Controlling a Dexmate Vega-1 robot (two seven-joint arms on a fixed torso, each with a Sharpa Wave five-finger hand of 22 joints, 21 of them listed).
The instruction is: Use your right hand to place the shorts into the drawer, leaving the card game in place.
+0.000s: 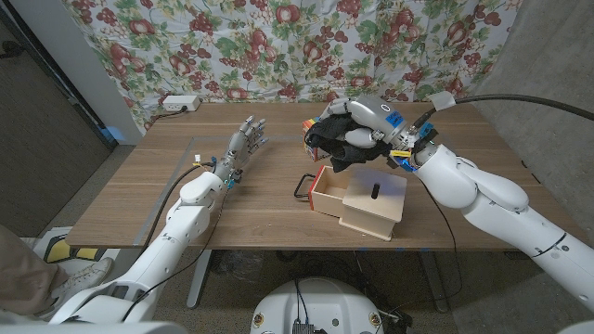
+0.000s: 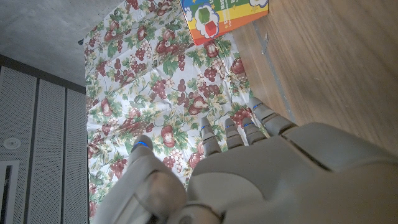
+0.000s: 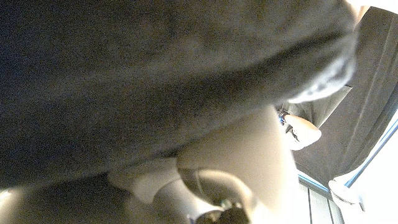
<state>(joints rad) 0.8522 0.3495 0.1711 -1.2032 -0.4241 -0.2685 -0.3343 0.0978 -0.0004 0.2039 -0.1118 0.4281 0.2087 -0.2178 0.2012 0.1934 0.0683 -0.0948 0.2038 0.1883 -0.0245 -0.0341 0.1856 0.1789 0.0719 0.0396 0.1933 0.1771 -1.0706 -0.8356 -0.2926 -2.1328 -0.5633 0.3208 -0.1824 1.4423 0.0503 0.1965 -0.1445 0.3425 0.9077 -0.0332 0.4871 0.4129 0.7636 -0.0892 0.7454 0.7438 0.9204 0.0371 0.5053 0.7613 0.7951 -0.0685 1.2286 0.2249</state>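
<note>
Head view: my right hand (image 1: pixel 364 125), fingers clenched round shorts (image 1: pixel 336 141), above open drawer (image 1: pixel 362 200). Left hand (image 1: pixel 239 148) released, idle above desk (image 1: pixel 139 195). Risk: dangling cloth snags drawer rim, spills outside.

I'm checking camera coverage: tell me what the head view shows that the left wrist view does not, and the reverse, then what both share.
Head view alone: the right hand gripping the dark shorts above the open wooden drawer, and a white box at the table's far corner. Left wrist view alone: the card game close up, with its bright rainbow-coloured face. Shared: the left hand, holding nothing with fingers apart, the wooden table and the floral cloth.
</note>
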